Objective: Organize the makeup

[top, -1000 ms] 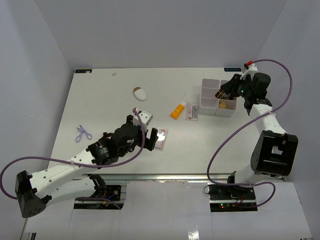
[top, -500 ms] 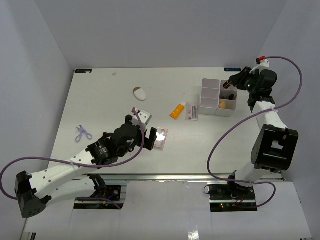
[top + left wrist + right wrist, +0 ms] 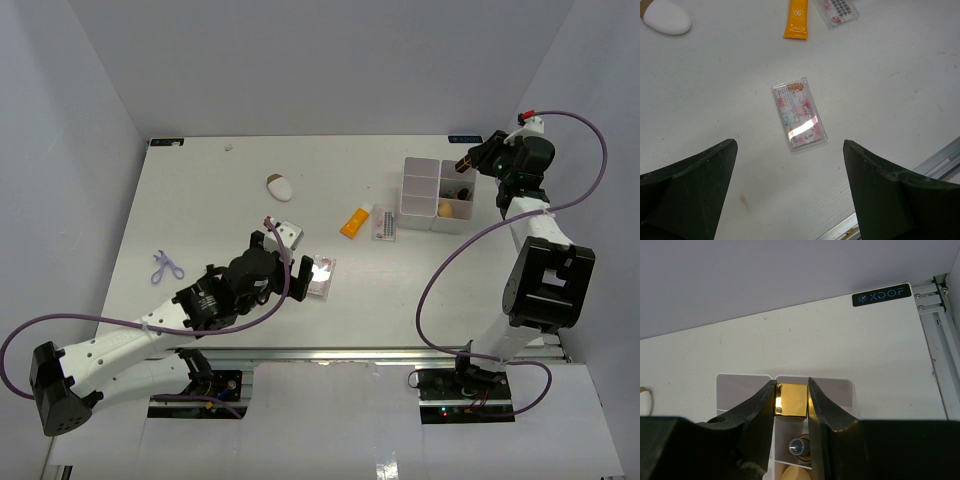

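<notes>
Right gripper is clamped on a gold square piece, which I hold above the far right corner of the white box. Under it, in the box's right-hand compartments, are a dark-capped bottle and a tan sponge.

Left gripper has its jaws spread wide and grips nothing. A pink palette lies flat on the table, near middle, just right of that gripper and apart from it.

Further out, the orange tube and second palette lie side by side. The white-and-brown oval piece is far left. Purple scissors are on the left of the table.
</notes>
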You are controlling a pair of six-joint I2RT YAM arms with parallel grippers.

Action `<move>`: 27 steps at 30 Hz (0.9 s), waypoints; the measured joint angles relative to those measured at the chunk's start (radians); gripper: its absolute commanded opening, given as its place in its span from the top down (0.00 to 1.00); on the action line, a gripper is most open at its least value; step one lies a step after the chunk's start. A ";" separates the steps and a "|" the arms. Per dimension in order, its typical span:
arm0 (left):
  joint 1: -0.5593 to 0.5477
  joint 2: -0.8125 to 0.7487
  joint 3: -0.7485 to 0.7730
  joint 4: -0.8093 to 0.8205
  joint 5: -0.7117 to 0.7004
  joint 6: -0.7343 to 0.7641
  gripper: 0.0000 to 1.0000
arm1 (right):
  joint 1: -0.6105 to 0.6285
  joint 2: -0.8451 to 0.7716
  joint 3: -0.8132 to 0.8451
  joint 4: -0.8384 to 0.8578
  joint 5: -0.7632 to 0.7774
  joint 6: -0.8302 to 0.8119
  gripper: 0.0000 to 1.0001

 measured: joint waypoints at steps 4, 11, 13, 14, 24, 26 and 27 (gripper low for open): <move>0.000 0.000 0.000 0.000 -0.001 0.000 0.02 | -0.001 0.039 0.023 0.001 0.031 -0.019 0.90; 0.000 0.000 -0.002 0.005 -0.003 -0.004 0.02 | -0.001 0.085 0.040 0.000 0.067 -0.045 0.86; 0.000 0.000 -0.003 0.008 -0.005 -0.005 0.02 | -0.001 0.098 0.048 0.000 0.077 -0.054 0.82; 0.000 -0.002 -0.006 0.010 -0.005 -0.006 0.02 | -0.001 0.104 0.052 0.000 0.083 -0.058 0.80; 0.026 -0.059 -0.034 0.025 0.015 -0.035 0.02 | -0.001 0.171 0.113 -0.003 0.119 -0.105 0.42; 0.063 -0.071 -0.034 0.024 0.046 -0.056 0.02 | -0.002 0.171 0.114 -0.005 0.119 -0.113 0.39; 0.084 -0.074 -0.034 0.022 0.061 -0.068 0.02 | -0.002 0.171 0.114 -0.005 0.117 -0.118 0.38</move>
